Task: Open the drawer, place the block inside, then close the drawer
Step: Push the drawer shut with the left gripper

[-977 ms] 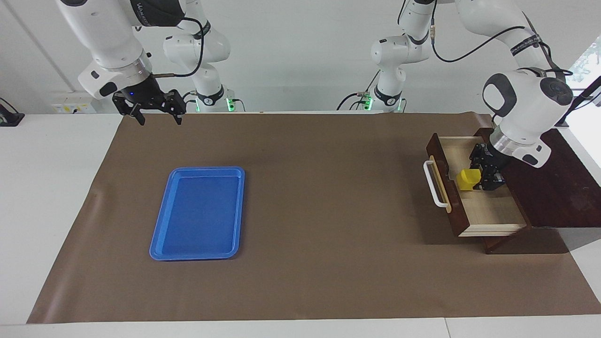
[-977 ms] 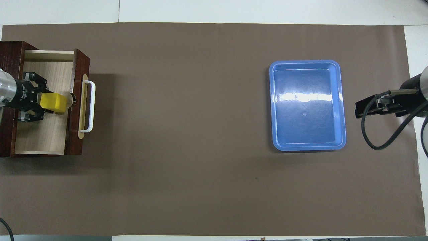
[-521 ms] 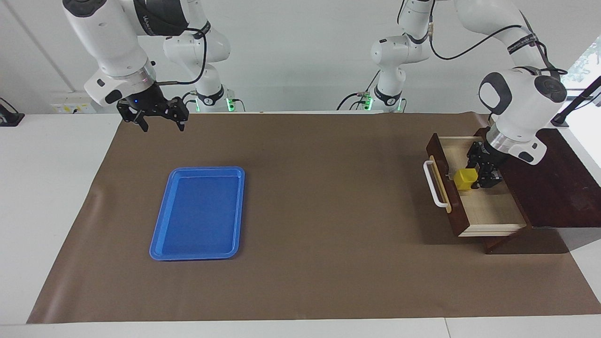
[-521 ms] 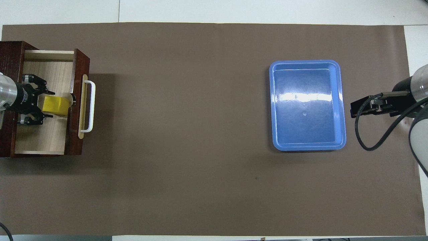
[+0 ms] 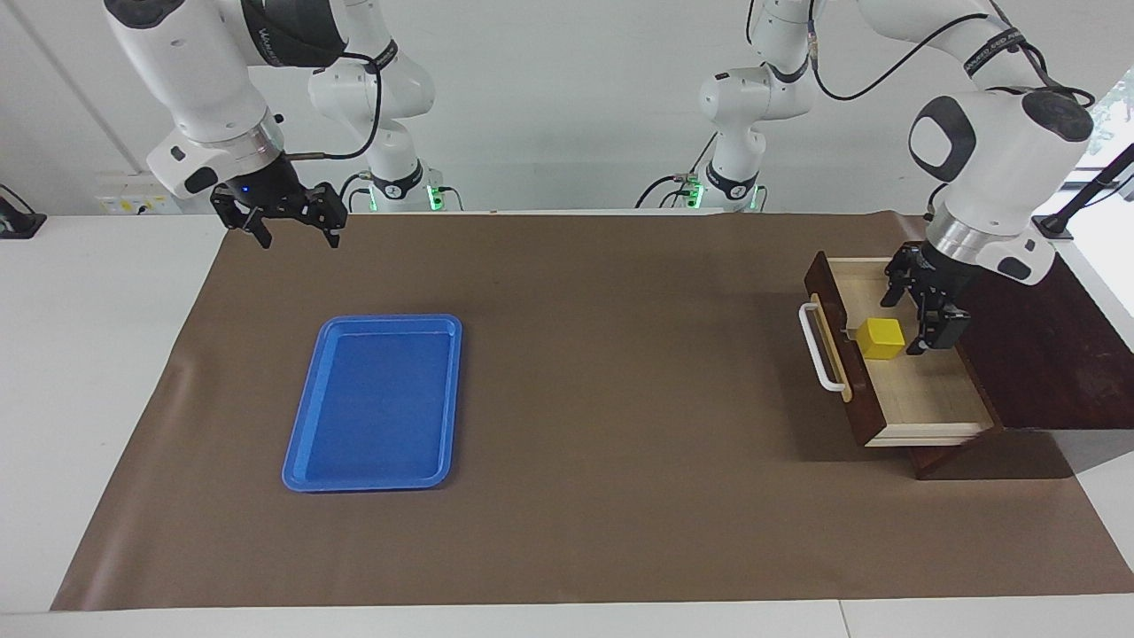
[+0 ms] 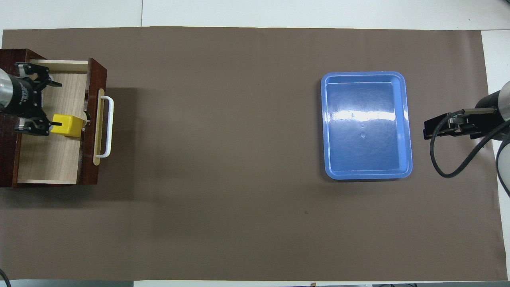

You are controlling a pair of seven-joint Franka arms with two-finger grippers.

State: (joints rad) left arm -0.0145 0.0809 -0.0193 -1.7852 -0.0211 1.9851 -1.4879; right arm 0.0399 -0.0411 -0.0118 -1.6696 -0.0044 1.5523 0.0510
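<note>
- The brown mat (image 5: 567, 399) covered our table, the drawer (image 5: 912, 381) pulled open at the facing view's three o'clock.
- Our block (image 5: 883, 338) lay inside, by the front.
- Our left gripper (image 5: 917, 312) hung above it, fingers apart.
- Our right gripper (image 5: 285, 213) waited, fingers spread (near eleven o'clock).
- We judged only closing remained.

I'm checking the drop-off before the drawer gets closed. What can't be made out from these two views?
- Overhead view: the left gripper partly covers the block in the drawer, hiding any contact.
- Overhead view: the right gripper shows side-on, its fingertips hidden by its own body.
- Facing view: the left gripper hides part of the drawer's inside.
</note>
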